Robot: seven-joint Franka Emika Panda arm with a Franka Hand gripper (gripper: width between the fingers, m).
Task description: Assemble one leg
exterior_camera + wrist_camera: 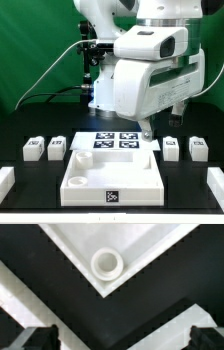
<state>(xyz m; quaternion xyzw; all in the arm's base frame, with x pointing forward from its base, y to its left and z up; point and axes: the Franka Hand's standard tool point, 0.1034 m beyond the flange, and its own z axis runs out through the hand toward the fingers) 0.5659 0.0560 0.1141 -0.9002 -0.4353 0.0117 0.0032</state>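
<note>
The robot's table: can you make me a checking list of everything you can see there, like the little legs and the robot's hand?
Surface: black table.
Job's things: four legs, two on each side of the tray, none gripped; a round socket sits in a tray corner.
Clutter: marker board behind the tray; white pieces at both edges, cut off by the frame.
Grippers: gripper open, holding nothing, by that tray corner.
Cables: black cables behind the arm.
Surroundings: green backdrop.
</note>
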